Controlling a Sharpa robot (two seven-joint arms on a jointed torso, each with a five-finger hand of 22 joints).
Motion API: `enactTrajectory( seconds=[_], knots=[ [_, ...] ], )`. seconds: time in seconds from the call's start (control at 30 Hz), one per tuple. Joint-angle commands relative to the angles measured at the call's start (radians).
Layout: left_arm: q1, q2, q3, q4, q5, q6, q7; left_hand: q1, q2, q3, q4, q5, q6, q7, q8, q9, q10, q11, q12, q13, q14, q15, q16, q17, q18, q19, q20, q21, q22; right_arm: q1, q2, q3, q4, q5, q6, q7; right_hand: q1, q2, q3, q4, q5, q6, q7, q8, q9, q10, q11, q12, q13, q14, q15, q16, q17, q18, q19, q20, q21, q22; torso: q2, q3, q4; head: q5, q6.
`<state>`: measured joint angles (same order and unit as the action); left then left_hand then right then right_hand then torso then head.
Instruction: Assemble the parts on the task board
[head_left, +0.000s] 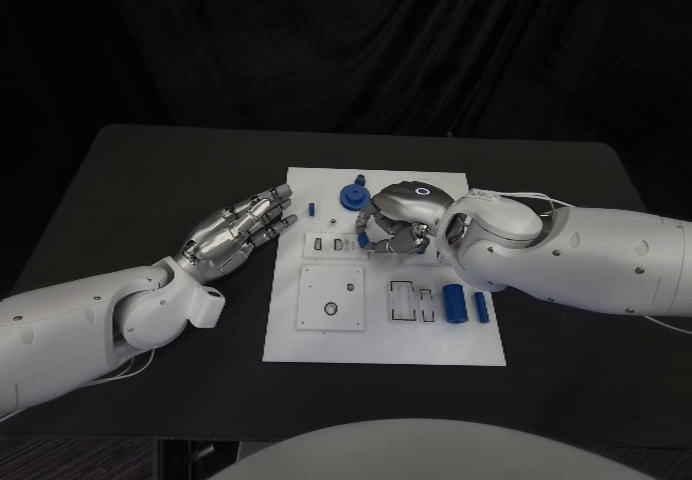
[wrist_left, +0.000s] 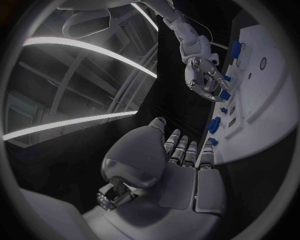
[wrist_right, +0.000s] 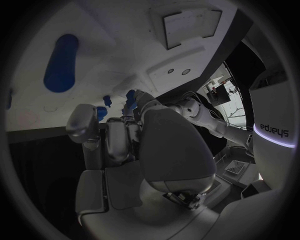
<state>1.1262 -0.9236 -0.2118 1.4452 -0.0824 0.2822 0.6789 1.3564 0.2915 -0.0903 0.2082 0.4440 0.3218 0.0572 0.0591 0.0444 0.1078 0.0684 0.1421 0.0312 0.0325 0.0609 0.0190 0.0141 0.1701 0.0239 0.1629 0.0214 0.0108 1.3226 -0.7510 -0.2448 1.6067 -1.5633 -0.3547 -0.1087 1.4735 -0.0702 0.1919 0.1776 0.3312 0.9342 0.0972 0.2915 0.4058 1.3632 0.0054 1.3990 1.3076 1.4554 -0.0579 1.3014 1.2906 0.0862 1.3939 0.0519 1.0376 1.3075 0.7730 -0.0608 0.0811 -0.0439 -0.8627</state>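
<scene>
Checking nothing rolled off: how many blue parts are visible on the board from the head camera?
6: a small block near the left hand, a round part and small peg at the far edge, two cylinders near the right edge, one under the right hand, which may hide more.

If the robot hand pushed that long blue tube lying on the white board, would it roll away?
Probably yes: the blue tube looks round and lies on its side on the flat task board. It seems small, smooth and stiff, so likely light and perhaps slippery.
</scene>
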Motion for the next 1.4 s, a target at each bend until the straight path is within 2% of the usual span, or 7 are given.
enactTrajectory(
  seconds=[0.03,0.63,0.73,0.9,1.07,1.2,1.4],
  knots=[
    [-0.001,0.003,0.001,0.003,0.001,0.005,0.068,0.004,-0.005,0.007,-0.002,0.005,0.001,0.003,0.003,0.001,-0.001,0.005,0.004,0.000,0.000,0.005,-0.004,0.000,0.005,-0.002,0.006,-0.004,-0.001,-0.006,0.012,0.001,-0.007,-0.043,0.025,-0.044,-0.007,0.005,0.003,-0.002,0.001,-0.005,-0.005,0.008,0.017,-0.004,0.004,-0.003,0.045,0.002,0.005,-0.002,0.001,0.012,0.001,0.004,-0.002,0.133,0.000,0.0009,-0.0014,0.001,-0.004],
    [-0.001,0.008,0.001,0.002,0.001,0.008,0.065,0.003,-0.005,0.009,-0.003,0.005,-0.001,0.003,0.003,0.000,-0.001,0.005,0.003,0.000,0.000,0.005,-0.004,0.000,0.005,-0.002,0.006,-0.004,-0.001,-0.015,0.046,0.001,-0.029,-0.046,0.031,-0.055,-0.022,-0.002,0.006,-0.003,0.006,-0.038,0.005,-0.011,0.012,-0.017,0.011,-0.012,0.036,-0.005,0.012,-0.016,-0.011,0.017,-0.010,0.009,-0.034,0.125,0.000,0.0009,-0.0031,0.002,-0.010],
    [-0.001,0.010,0.001,0.001,0.001,0.009,0.064,0.002,-0.005,0.009,-0.003,0.005,-0.002,0.004,0.002,0.000,-0.002,0.005,0.002,0.000,0.000,0.005,-0.004,0.000,0.005,-0.002,0.006,-0.004,-0.001,-0.015,0.049,0.001,-0.031,-0.046,0.040,-0.060,-0.039,-0.006,0.005,0.001,-0.048,-0.116,0.012,-0.053,-0.006,-0.028,0.011,-0.019,0.028,-0.012,0.012,-0.027,-0.021,0.021,-0.018,0.012,-0.057,0.120,-0.001,0.0006,-0.0017,-0.001,-0.010],
    [-0.001,0.011,0.001,-0.001,0.001,0.009,0.063,0.002,-0.005,0.010,-0.003,0.005,-0.002,0.003,0.002,0.000,-0.003,0.004,0.001,0.000,-0.001,0.005,-0.004,0.000,0.005,-0.003,0.006,-0.004,-0.001,-0.016,0.052,0.001,-0.035,-0.046,0.050,-0.063,-0.058,-0.012,-0.002,0.006,-0.099,-0.176,0.017,-0.084,-0.027,-0.042,0.016,-0.028,0.018,-0.019,0.017,-0.039,-0.031,0.025,-0.027,0.015,-0.083,0.115,-0.001,0.0007,-0.0016,-0.002,-0.010],
    [-0.001,0.011,0.001,-0.003,0.001,0.009,0.060,0.001,-0.005,0.011,-0.004,0.005,-0.004,0.003,0.002,0.000,-0.005,0.003,0.000,-0.001,-0.001,0.004,-0.005,0.000,0.005,-0.002,0.006,-0.004,-0.001,-0.016,0.053,0.001,-0.037,-0.046,0.050,-0.060,-0.071,-0.014,-0.012,0.008,-0.148,-0.205,0.018,-0.097,-0.042,-0.048,0.017,-0.031,0.015,-0.022,0.018,-0.042,-0.034,0.026,-0.030,0.017,-0.095,0.113,-0.001,0.0005,-0.0021,-0.001,-0.010],
    [-0.001,0.012,0.001,-0.004,0.001,0.010,0.060,0.000,-0.006,0.012,-0.004,0.005,-0.004,0.003,0.002,0.000,-0.007,0.002,-0.002,-0.001,-0.001,0.004,-0.005,0.000,0.005,-0.003,0.006,-0.004,-0.001,-0.016,0.055,0.001,-0.039,-0.046,0.051,-0.058,-0.094,-0.021,-0.038,0.020,-0.226,-0.253,0.015,-0.116,-0.063,-0.056,0.017,-0.032,0.011,-0.026,0.019,-0.046,-0.037,0.027,-0.031,0.018,-0.105,0.112,-0.001,0.0006,-0.0012,-0.003,-0.010],
    [-0.001,0.011,0.001,-0.006,0.001,0.009,0.062,0.000,-0.006,0.012,-0.004,0.005,-0.005,0.003,0.002,0.000,-0.007,0.001,-0.002,-0.001,-0.001,0.004,-0.005,0.000,0.005,-0.001,0.006,-0.004,0.000,-0.016,0.055,0.001,-0.040,-0.046,0.032,-0.047,-0.097,-0.024,-0.050,0.025,-0.246,-0.285,0.013,-0.128,-0.081,-0.063,0.016,-0.035,0.007,-0.028,0.018,-0.049,-0.040,0.028,-0.032,0.018,-0.114,0.110,-0.001,0.0009,-0.0025,-0.002,-0.010]
  ],
)
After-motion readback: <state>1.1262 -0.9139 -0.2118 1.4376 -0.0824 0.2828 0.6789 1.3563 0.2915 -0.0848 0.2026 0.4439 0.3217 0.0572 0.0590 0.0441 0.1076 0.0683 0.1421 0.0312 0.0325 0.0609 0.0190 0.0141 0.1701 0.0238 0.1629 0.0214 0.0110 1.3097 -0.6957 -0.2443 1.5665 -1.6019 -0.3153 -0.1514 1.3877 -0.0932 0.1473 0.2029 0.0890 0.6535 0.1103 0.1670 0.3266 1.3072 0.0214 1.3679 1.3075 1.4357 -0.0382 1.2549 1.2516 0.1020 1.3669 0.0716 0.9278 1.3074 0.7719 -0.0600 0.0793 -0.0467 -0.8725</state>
